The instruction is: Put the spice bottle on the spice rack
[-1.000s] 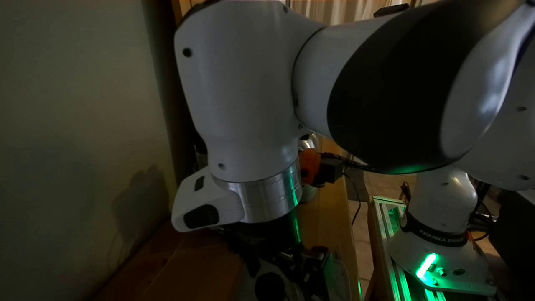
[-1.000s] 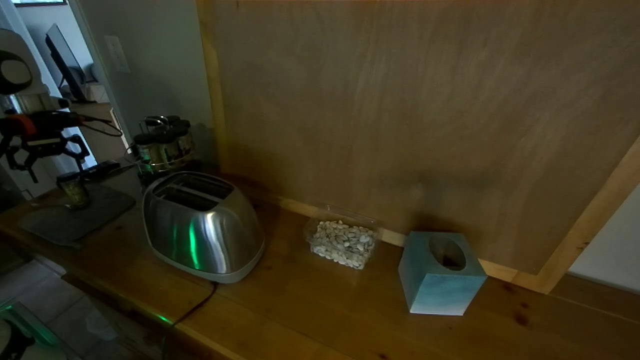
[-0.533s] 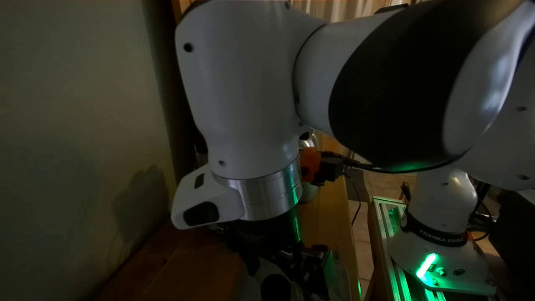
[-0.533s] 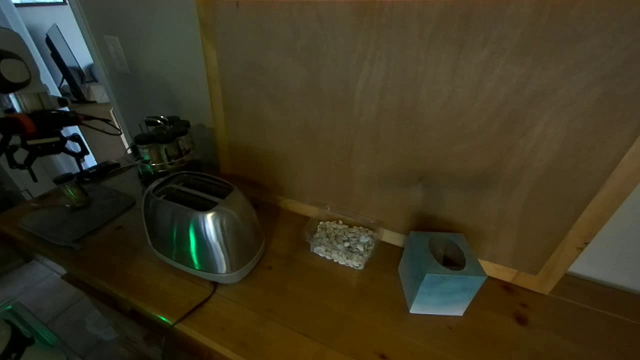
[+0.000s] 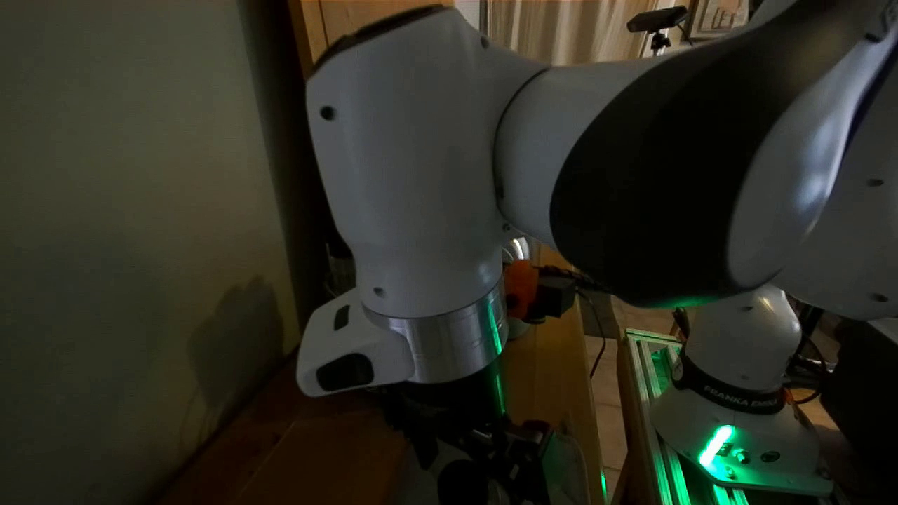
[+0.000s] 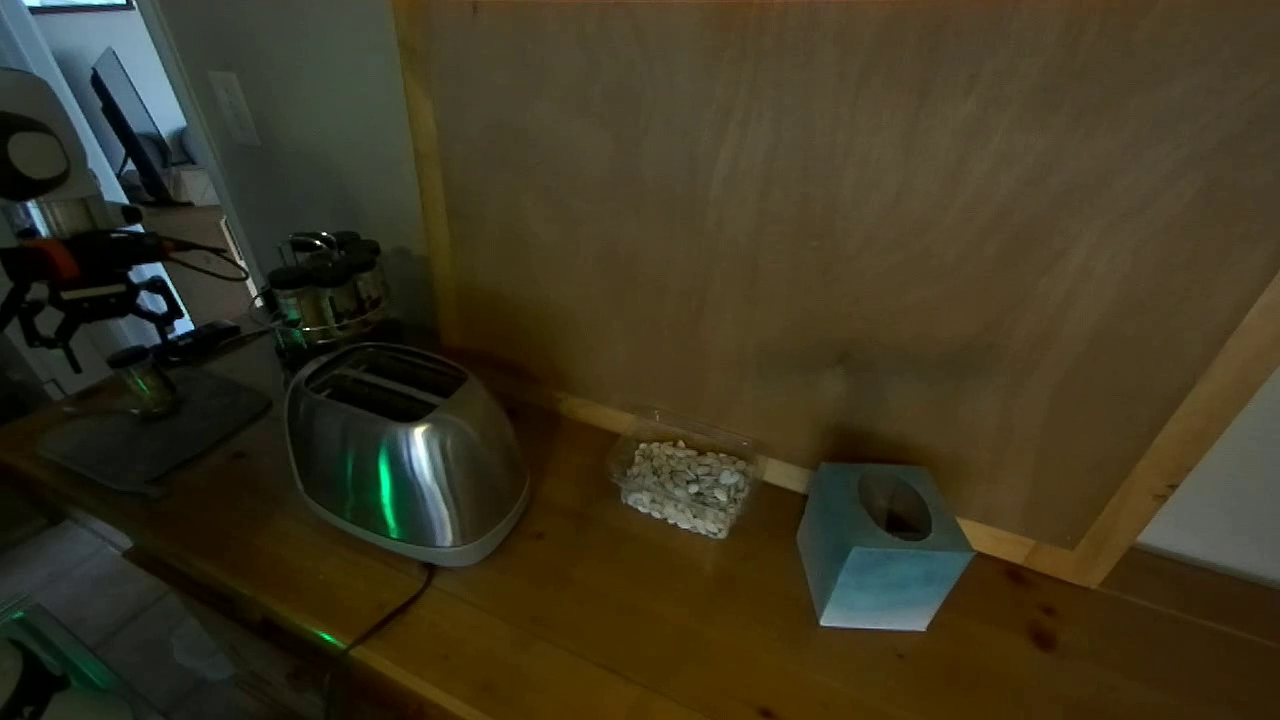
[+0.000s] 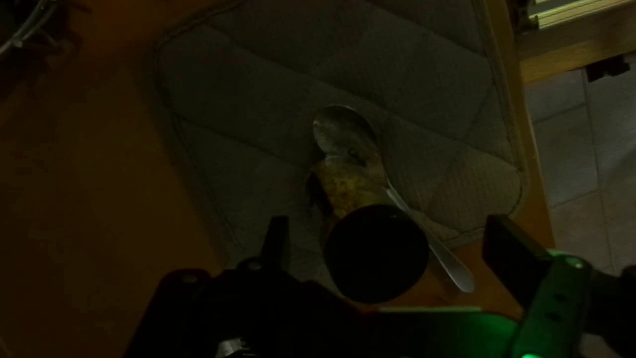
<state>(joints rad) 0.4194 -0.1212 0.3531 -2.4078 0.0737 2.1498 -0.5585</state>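
The spice bottle [image 6: 148,388], a small glass jar with a dark lid, leans on a grey cloth pad [image 6: 215,400]. In the wrist view its black lid [image 7: 375,253] faces the camera and its yellowish contents show behind. My gripper [image 6: 118,348] is open just above it. In the wrist view the fingers [image 7: 385,231] stand apart on either side of the lid without touching it. In an exterior view the gripper [image 5: 484,463] is dark around the black lid [image 5: 463,482]. The spice rack [image 6: 330,290], ringed with dark-lidded jars, stands by the wall behind the toaster.
A spoon [image 7: 449,266] lies on the pad beside the bottle, overhanging its edge. A silver toaster [image 6: 410,470] stands in front of the rack, its cord running to the counter edge. A box of pebbles [image 6: 690,488] and a blue tissue box [image 6: 885,560] stand farther along.
The bottle has tipped, its lid shifting left in an exterior view between the first and middle moments. The arm and open gripper have since come down slightly.
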